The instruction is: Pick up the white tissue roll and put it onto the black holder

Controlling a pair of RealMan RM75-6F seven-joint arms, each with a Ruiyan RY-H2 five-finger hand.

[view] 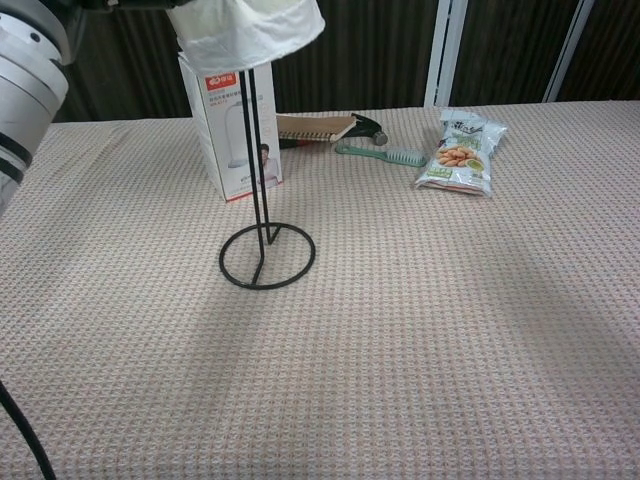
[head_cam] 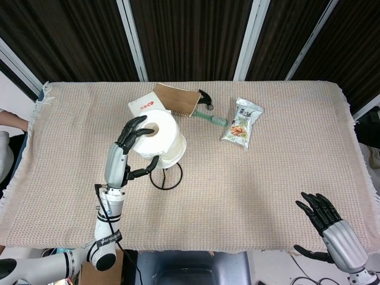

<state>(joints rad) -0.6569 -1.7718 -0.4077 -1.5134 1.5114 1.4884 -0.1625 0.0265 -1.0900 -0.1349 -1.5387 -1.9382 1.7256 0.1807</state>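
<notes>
- Left robot hand (head_cam: 132, 148): fingers wrapped around white tissue roll (head_cam: 161, 138), holding it aloft at the top of the black holder (view: 262, 190).
- White tissue roll: bottom edge around the holder's upright rod in chest view.
- Black holder: ring base on desk (head_cam: 267, 166), beside white carton (view: 232, 120).
- Right robot hand (head_cam: 329, 225): empty, fingers spread, at the desk's near edge.
- Brush (head_cam: 211, 117), snack packet (head_cam: 242, 123): farther back.

Looks like a lab/test rig w/ staged props. Table (head_cam: 285, 172) w/ beige woven cloth, fringed edges. Behind table: dark slatted panels w/ white frame strips (head_cam: 251, 37). Household bits at table's far side: boxed product (view: 230, 120), brush (view: 380, 153), snack packet (view: 460, 150).
</notes>
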